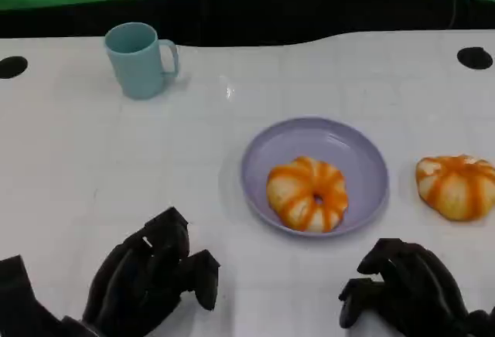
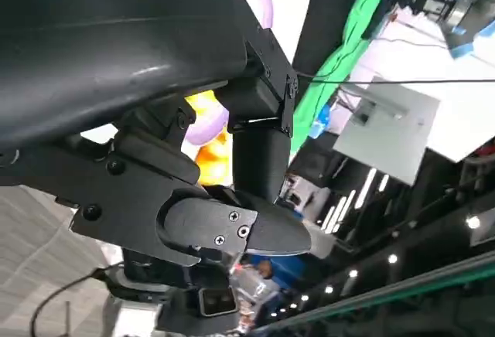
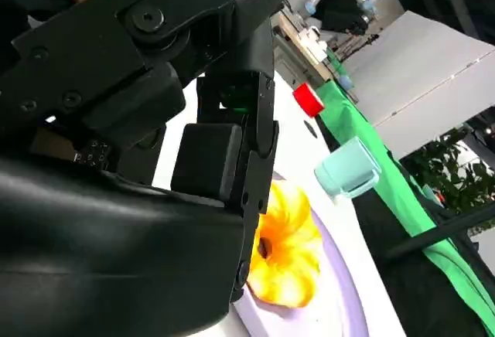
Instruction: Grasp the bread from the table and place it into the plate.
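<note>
One orange-striped ring of bread [image 1: 307, 193] lies in the lilac plate [image 1: 363, 155] just ahead of the robot's two hands, while a second, matching loaf [image 1: 457, 186] sits on the bare white table [image 1: 93, 159] ahead of the right hand [image 1: 410, 291] and a little to its outer side, apart from the plate's rim. Both black hands hover above the table at the near edge with fingers curled inward and nothing in them; the left hand [image 1: 151, 275] lies well short of the plate and to its inner side. Judged from this layout, one placement looks finished and the loaf on the table is the piece left to fetch, a job that falls naturally to the nearer right hand. A pale blue mug [image 1: 139, 59] stands far ahead of the left hand, clear of any likely path. No brand, label or legible writing can be made out on the bread, plate, mug or table
</note>
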Tool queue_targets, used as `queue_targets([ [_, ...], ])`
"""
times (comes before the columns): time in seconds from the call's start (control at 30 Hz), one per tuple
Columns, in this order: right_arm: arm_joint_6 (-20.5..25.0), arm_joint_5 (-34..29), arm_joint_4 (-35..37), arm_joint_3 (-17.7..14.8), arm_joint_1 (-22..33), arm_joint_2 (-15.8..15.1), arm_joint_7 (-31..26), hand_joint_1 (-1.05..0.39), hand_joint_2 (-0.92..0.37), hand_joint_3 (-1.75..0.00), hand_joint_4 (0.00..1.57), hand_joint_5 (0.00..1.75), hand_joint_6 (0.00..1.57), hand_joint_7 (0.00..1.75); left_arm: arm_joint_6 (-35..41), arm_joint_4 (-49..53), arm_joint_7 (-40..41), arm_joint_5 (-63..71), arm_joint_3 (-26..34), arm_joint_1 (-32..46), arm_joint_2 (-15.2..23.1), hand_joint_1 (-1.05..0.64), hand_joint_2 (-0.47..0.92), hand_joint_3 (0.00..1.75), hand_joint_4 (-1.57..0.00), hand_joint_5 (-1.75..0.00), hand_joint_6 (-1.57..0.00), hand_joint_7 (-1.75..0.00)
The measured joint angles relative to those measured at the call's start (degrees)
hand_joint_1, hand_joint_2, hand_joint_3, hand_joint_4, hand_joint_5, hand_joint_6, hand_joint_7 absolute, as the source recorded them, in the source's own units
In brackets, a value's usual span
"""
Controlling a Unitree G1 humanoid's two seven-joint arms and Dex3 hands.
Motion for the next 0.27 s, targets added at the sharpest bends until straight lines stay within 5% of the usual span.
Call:
queue_targets([
  [0.27, 0.01, 0.0, 0.01, -0.08, 0.0, -0.01, -0.1, -1.04, -0.72, 0.0, 1.57, 0.73, 1.57, 0.36, -1.68, 0.19, -0.02, 2.02, 0.0, -0.01, -0.15, -0.76, 0.92, 0.24, -0.86, -1.75, -0.63, -1.75],
])
